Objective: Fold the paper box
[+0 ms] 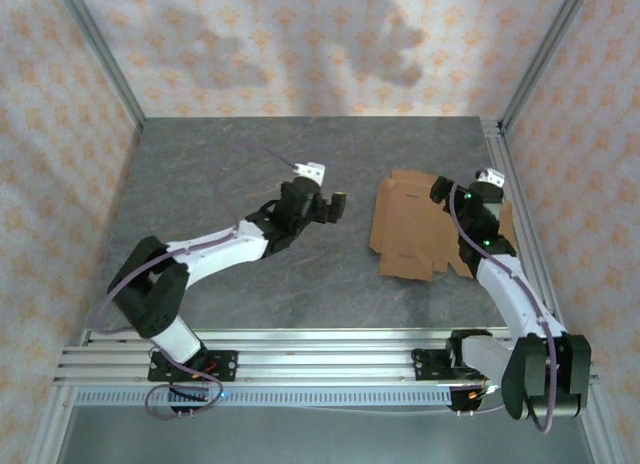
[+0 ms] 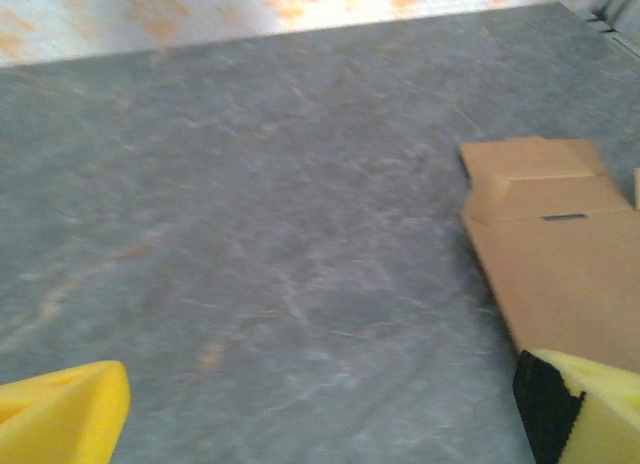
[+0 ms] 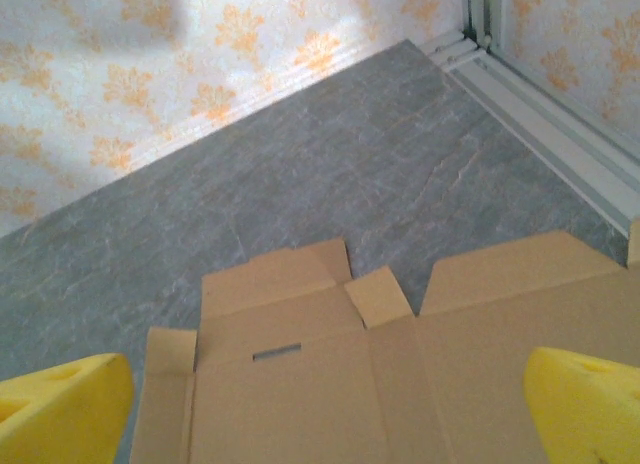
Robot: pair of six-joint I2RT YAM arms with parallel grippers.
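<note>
The paper box (image 1: pixel 412 229) lies flat and unfolded on the grey table, right of centre, as a brown cardboard sheet with flaps and notches. My left gripper (image 1: pixel 337 206) hovers just left of its left edge, open, with nothing between its yellow fingertips (image 2: pixel 62 416). In the left wrist view the cardboard (image 2: pixel 560 269) lies at the right, partly behind the right fingertip. My right gripper (image 1: pixel 441 191) hangs over the sheet's right part, open and empty. In the right wrist view the sheet (image 3: pixel 380 374), with a small slot in it, spreads below the gripper (image 3: pixel 325 414).
The grey table top (image 1: pixel 250 164) is walled by patterned panels. A metal frame rail (image 1: pixel 515 199) runs along the right side, close to the cardboard and the right arm. The arm bases sit on rails (image 1: pixel 320 349) at the near edge.
</note>
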